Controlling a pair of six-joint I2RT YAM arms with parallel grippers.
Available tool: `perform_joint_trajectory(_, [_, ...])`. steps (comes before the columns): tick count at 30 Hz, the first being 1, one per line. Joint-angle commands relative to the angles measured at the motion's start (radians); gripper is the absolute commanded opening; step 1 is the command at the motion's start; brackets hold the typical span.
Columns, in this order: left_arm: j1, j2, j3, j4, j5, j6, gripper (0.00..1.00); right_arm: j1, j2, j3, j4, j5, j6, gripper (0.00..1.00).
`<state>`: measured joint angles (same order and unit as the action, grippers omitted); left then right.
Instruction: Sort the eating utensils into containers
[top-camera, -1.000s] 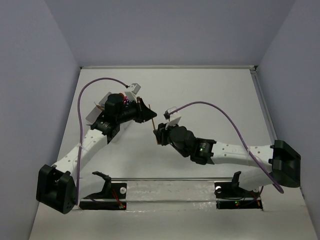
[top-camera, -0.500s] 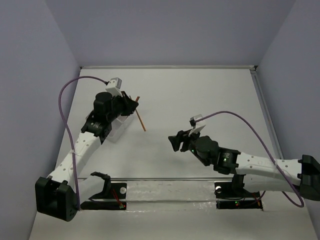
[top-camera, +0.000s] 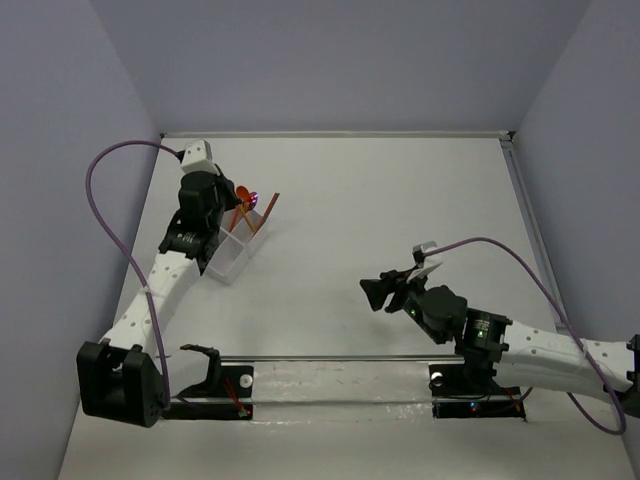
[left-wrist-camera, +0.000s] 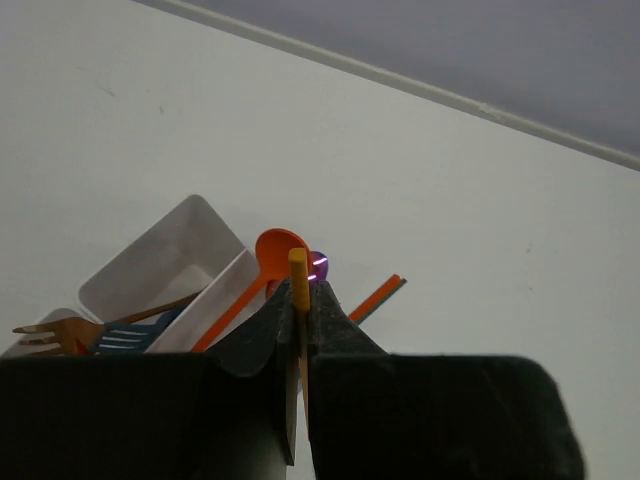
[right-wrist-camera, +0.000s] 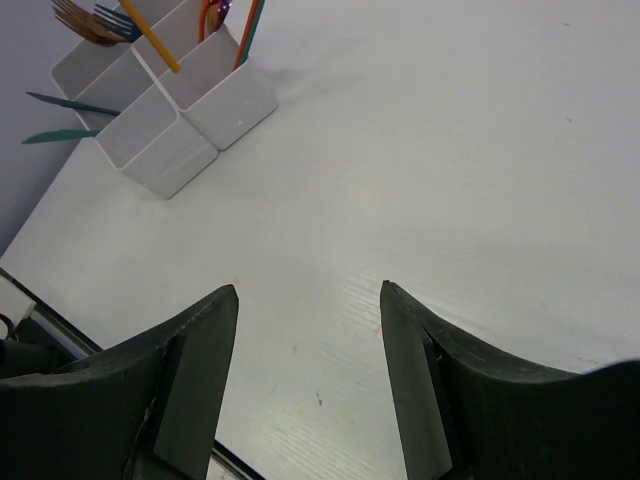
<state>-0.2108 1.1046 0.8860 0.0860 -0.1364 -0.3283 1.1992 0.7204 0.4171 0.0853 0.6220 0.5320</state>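
Note:
My left gripper is shut on a thin orange stick and holds it over the whitish divided tray. The tray also shows in the left wrist view and the right wrist view. An orange spoon and an orange-and-teal stick stand out of its compartments. Copper forks and a blue fork lie in another compartment. An orange stick slants into the tray in the right wrist view. My right gripper is open and empty over bare table, far from the tray.
Two teal sticks poke out of the tray's left side. A purple glint shows behind the spoon. The grey side wall stands close to the left of the tray. A metal rail runs along the table's near edge.
My left arm has swung left and back, carrying the orange stick from mid-table to above the tray. My right arm has pulled back toward the near right, open and empty.

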Motion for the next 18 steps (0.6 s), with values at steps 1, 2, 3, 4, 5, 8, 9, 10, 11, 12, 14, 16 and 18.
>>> perform_joint_trajectory(1, [0.008,0.063,0.036,0.144,-0.204,0.089,0.06,0.010,-0.042,-0.012,-0.002,0.032,0.017,0.65])
perform_joint_trajectory(2, [0.008,0.075,0.037,0.155,-0.230,0.107,0.06,0.010,-0.050,-0.014,-0.002,0.027,0.017,0.64])
perform_joint_trajectory(3, [0.008,0.096,0.039,0.178,-0.233,0.118,0.06,0.010,-0.058,-0.020,-0.004,0.024,0.019,0.64])
perform_joint_trajectory(4, [0.008,0.106,0.037,0.190,-0.232,0.127,0.06,0.010,-0.065,-0.023,-0.002,0.024,0.019,0.64])
perform_joint_trajectory(5, [0.008,0.112,0.036,0.202,-0.229,0.132,0.06,0.010,-0.084,-0.029,-0.004,0.022,0.023,0.64])
perform_joint_trajectory(8, [0.008,0.135,0.030,0.231,-0.232,0.141,0.06,0.010,-0.116,-0.043,-0.004,0.019,0.023,0.64])
perform_joint_trajectory(9, [0.008,0.138,0.028,0.239,-0.232,0.143,0.06,0.010,-0.121,-0.046,-0.002,0.019,0.020,0.64])
perform_joint_trajectory(10, [0.008,0.146,0.018,0.257,-0.230,0.152,0.06,0.010,-0.124,-0.049,-0.002,0.019,0.019,0.64])
perform_joint_trajectory(11, [0.008,0.150,0.011,0.262,-0.224,0.156,0.06,0.010,-0.127,-0.049,-0.002,0.019,0.017,0.64])
perform_joint_trajectory(12, [0.008,0.155,0.005,0.264,-0.221,0.159,0.06,0.010,-0.125,-0.051,0.002,0.019,0.016,0.64])
perform_joint_trajectory(14, [0.008,0.166,-0.001,0.259,-0.218,0.163,0.06,0.010,-0.118,-0.049,0.008,0.019,0.013,0.64])
perform_joint_trajectory(16, [-0.002,0.170,-0.010,0.256,-0.221,0.169,0.06,0.010,-0.098,-0.047,0.016,0.019,0.013,0.64])
perform_joint_trajectory(18, [-0.012,0.170,-0.013,0.253,-0.220,0.172,0.10,0.010,-0.085,-0.046,0.025,0.016,0.010,0.64])
